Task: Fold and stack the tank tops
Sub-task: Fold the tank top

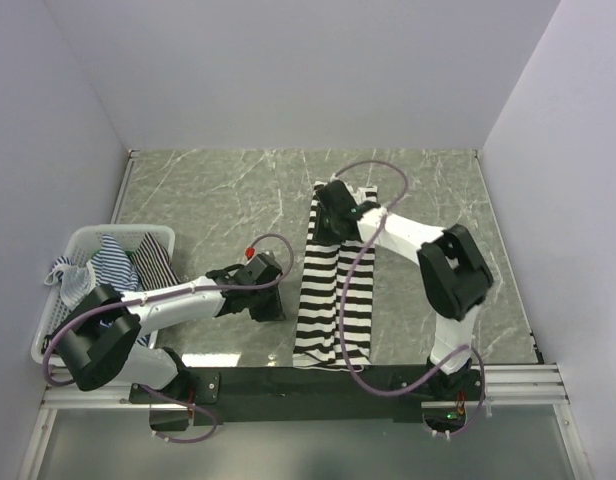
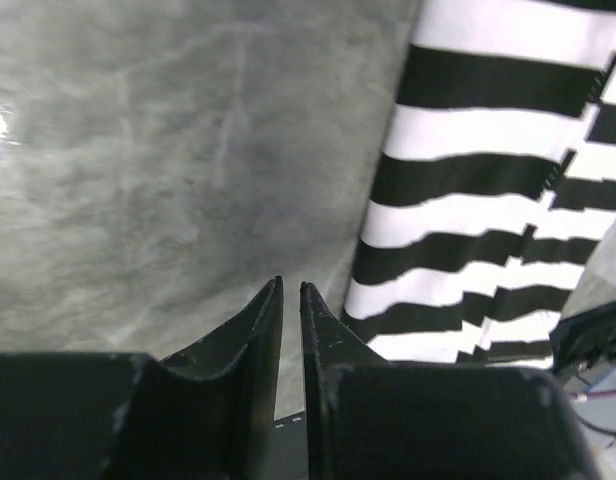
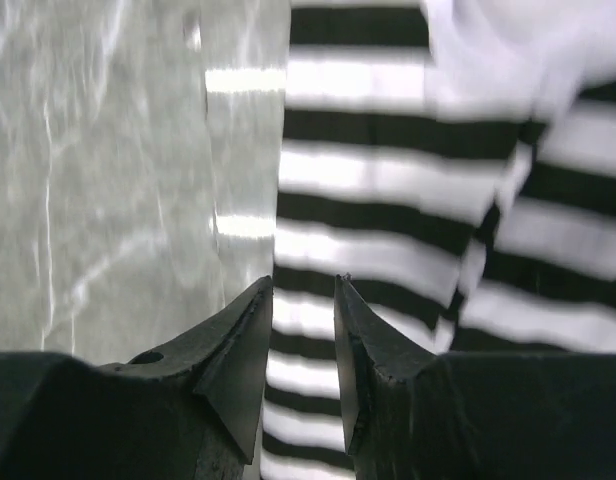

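Note:
The black-and-white striped tank top lies on the table as a long narrow strip running from far to near. It also shows in the left wrist view and the right wrist view. My right gripper hovers over the strip's far end at its left edge, jaws slightly open and empty. My left gripper is on bare table just left of the strip, jaws nearly together and empty. Thin blue-and-white striped tops lie crumpled in the basket.
A white mesh basket stands at the table's left edge beside the left arm. The grey marble table is walled on three sides. A black rail with the arm bases runs along the near edge.

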Robot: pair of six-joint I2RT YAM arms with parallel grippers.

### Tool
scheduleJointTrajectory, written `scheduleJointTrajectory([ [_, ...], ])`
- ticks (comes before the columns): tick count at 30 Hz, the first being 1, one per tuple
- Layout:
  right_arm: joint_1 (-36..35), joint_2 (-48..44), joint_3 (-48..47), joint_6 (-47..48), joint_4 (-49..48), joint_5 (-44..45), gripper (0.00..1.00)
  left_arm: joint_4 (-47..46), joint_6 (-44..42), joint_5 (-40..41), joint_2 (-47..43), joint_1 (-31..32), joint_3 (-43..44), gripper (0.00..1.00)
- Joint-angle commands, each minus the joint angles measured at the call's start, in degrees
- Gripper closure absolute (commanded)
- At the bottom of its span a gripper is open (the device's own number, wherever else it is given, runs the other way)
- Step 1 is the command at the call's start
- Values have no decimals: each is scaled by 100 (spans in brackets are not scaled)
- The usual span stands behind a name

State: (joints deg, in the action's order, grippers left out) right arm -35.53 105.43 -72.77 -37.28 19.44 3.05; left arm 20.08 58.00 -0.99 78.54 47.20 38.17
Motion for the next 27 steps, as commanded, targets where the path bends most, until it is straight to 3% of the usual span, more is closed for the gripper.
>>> scheduleJointTrajectory([
  [1, 168, 581, -921, 388, 628, 204, 62, -276, 63, -190, -225, 96, -82, 82],
  [4, 362, 874, -1379, 335, 1138, 652, 64, -215, 28, -156, -313, 114, -47, 80],
  [13, 380, 268, -844, 247, 1272, 1628, 59, 32, -298, -173, -129, 114, 489, 78],
  [22, 433, 1005, -1318, 449, 1404, 1365, 50, 111, -456, -208, 12, 114, 744, 78],
  [27, 678, 1357, -1643, 537, 1536, 1111, 51, 137, -526, -208, 38, 105, 849, 77],
])
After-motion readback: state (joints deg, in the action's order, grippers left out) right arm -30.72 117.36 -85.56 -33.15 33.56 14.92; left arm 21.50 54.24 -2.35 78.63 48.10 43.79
